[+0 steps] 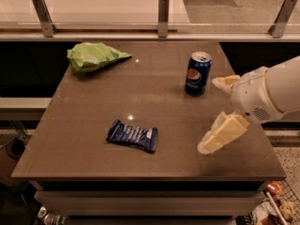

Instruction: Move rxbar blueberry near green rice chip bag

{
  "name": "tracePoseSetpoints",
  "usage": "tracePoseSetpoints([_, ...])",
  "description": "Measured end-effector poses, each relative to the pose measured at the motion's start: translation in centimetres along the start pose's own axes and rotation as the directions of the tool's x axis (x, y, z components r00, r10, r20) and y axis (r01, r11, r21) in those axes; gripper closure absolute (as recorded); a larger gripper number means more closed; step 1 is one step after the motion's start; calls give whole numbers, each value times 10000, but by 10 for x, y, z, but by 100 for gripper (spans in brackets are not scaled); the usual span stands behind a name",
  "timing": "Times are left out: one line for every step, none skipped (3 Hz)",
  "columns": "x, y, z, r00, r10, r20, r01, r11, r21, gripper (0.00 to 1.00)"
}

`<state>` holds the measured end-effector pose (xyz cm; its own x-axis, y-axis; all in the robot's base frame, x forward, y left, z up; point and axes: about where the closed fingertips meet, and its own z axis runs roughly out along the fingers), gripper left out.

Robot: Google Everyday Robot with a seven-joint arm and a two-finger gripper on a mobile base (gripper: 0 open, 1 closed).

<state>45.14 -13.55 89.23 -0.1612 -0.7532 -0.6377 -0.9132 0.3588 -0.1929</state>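
Note:
The rxbar blueberry [131, 135], a flat dark blue bar with white lettering, lies on the brown table [93, 102] near the front middle. The green rice chip bag [93, 56], light green and wrinkly, lies at the table's back left corner. My gripper [210, 115] reaches in from the right, above the table's right side, to the right of the bar and apart from it. Its two cream fingers [222, 134] are spread wide and hold nothing.
An upright blue Pepsi can [198, 73] stands at the back right, just left of the gripper's upper finger. A glass barrier with metal posts [162, 16] runs along the table's far edge. Clutter shows on the floor at the lower right [274, 205].

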Motion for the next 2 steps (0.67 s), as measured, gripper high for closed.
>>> tracePoseSetpoints([-9,1,31,9926,371,1157,-346,9991,-236,0])
tracePoseSetpoints([-31,29,68,9877,566,1455,-473,9966,-672,0])
